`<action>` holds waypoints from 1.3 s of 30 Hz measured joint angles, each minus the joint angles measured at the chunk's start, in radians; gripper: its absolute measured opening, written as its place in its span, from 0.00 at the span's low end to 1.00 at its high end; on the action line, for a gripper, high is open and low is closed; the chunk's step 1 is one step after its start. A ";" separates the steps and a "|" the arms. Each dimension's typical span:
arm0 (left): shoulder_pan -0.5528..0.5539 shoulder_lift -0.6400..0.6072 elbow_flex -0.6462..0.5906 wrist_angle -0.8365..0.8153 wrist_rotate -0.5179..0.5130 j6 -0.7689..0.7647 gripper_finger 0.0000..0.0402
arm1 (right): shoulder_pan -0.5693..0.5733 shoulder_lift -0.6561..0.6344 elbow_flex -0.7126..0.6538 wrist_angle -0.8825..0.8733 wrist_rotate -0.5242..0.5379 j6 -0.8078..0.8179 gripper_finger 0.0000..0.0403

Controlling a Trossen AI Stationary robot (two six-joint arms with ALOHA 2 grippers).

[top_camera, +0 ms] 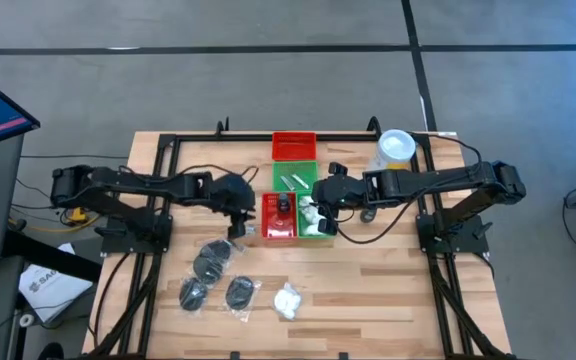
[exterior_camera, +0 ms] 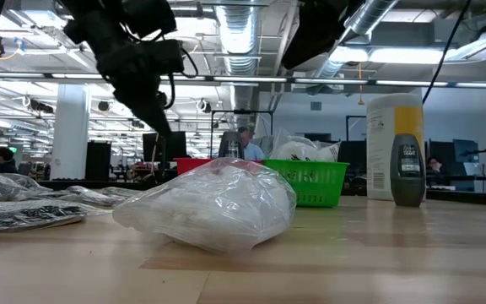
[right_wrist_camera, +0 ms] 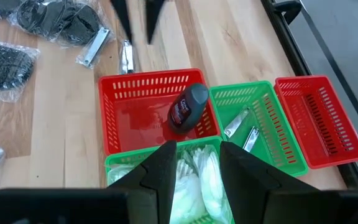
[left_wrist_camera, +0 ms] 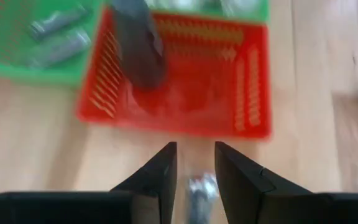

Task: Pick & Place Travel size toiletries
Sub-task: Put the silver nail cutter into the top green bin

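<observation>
Several clear packets lie on the wooden table: dark discs (top_camera: 213,262) (right_wrist_camera: 61,18), a white puffy packet (top_camera: 288,300) (exterior_camera: 209,207) and two metal clipper packets (right_wrist_camera: 127,57) (right_wrist_camera: 94,46). My left gripper (top_camera: 236,228) (left_wrist_camera: 192,149) hangs open just left of the near red tray (top_camera: 268,232), with bare wood between its fingertips. One clipper packet (left_wrist_camera: 197,190) lies on the table under it. The red tray holds a dark bottle (right_wrist_camera: 188,107). My right gripper (top_camera: 318,215) (right_wrist_camera: 197,149) hangs open over the green tray of white puffs (right_wrist_camera: 123,163).
Behind these stand a green tray (right_wrist_camera: 272,130) holding metal clippers (right_wrist_camera: 236,122) and a red tray (right_wrist_camera: 319,118). A tall yellow canister (top_camera: 395,150) stands at the far right, with a dark bottle (exterior_camera: 407,169) in front of it. A black frame (top_camera: 158,190) borders the table.
</observation>
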 joint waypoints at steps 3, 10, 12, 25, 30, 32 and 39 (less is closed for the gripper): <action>-0.044 -0.002 0.000 -0.018 -0.008 -0.034 0.25 | 0.000 0.000 0.000 0.000 0.000 0.001 0.28; -0.107 0.003 -0.041 -0.099 -0.088 -0.086 0.25 | 0.000 0.000 0.000 0.004 0.000 0.003 0.28; -0.110 0.003 -0.078 -0.098 -0.088 -0.113 0.25 | 0.000 0.000 0.000 0.004 0.000 0.003 0.28; -0.109 0.004 -0.197 -0.037 -0.138 -0.143 0.29 | 0.000 0.000 0.000 0.011 0.000 0.003 0.28; -0.109 0.004 -0.224 0.004 -0.138 -0.146 0.38 | -0.001 0.000 0.000 0.011 0.000 0.003 0.28; -0.109 0.004 -0.229 0.012 -0.138 -0.146 0.40 | -0.001 0.000 0.000 0.011 0.000 0.003 0.28; -0.109 0.004 -0.266 0.082 -0.138 -0.145 0.44 | -0.001 0.000 0.000 0.011 0.000 0.003 0.28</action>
